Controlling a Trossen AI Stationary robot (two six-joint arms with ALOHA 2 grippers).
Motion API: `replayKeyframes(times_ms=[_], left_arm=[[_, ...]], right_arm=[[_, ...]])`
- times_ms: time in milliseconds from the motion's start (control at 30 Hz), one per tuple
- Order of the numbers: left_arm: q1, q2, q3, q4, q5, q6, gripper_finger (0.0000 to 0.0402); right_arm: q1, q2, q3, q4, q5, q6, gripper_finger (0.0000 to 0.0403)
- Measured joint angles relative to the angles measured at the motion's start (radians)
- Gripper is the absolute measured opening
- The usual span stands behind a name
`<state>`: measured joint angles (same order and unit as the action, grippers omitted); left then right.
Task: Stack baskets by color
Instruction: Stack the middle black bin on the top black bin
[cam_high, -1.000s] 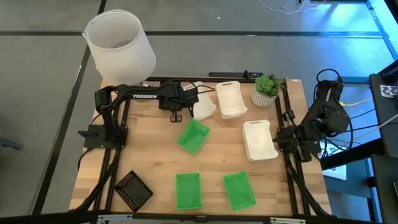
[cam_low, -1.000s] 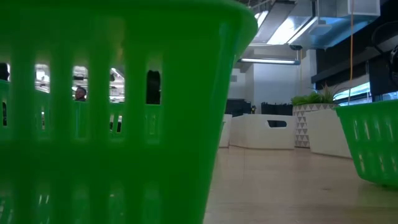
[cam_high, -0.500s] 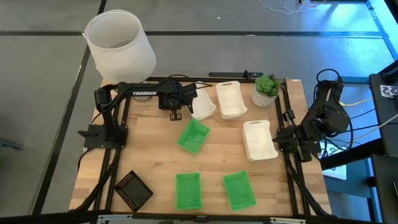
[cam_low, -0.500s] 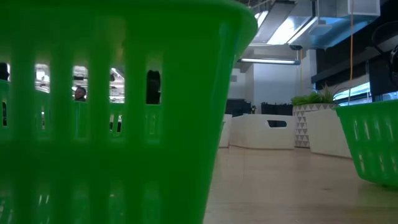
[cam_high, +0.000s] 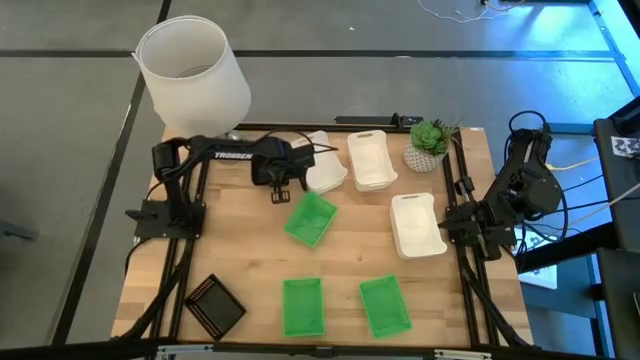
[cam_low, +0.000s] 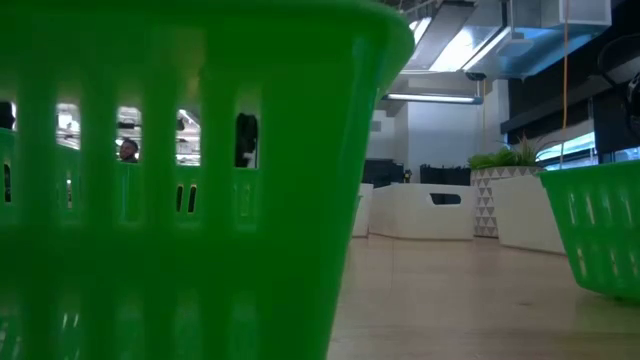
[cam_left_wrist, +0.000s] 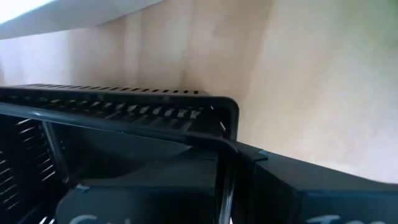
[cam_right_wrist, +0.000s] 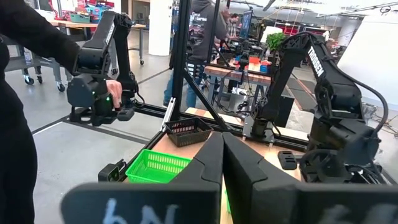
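Observation:
My left gripper hangs over the far left part of the table, pointing down and shut on a black basket. This basket hovers between a tilted white basket and a green basket. Two more white baskets lie to the right. Another two green baskets and a second black basket lie along the near edge. My right gripper is shut on nothing and waits level at the table's right edge. My left gripper holds the black basket by one slatted wall near a corner. One finger is inside the basket and the other is outside. The fingers come from above. Whether the basket's base touches the wood I cannot tell.
A big white lampshade stands beyond the far left corner and a potted plant at the far right. In the low view a green basket fills the foreground. Bare wood lies in the table's middle. People stand in the room beyond.
My left gripper has sunk a little toward the table with the black basket and shifted slightly toward the near edge, its wrist turning as it went. It has stayed shut. My right arm has kept still.

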<state>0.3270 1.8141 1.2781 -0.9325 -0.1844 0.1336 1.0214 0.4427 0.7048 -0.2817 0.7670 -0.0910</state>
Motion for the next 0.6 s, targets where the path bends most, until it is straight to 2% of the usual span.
replayKeyframes(times_ms=[100,267,600], left_arm=[[-0.02,0.0,0.0,0.0,0.038,-0.015,0.0],[-0.042,0.0,0.0,0.002,0.042,-0.027,0.0004],[-0.044,0.0,0.001,0.007,0.042,-0.036,0.006]], right_arm=[[0.0,0.0,0.0,0.0,0.0,0.0,0.0007],[0.0,0.0,0.0,0.0,0.0,0.0,0.0007],[0.0,0.0,0.0,0.0,0.0,0.0,0.0007]])
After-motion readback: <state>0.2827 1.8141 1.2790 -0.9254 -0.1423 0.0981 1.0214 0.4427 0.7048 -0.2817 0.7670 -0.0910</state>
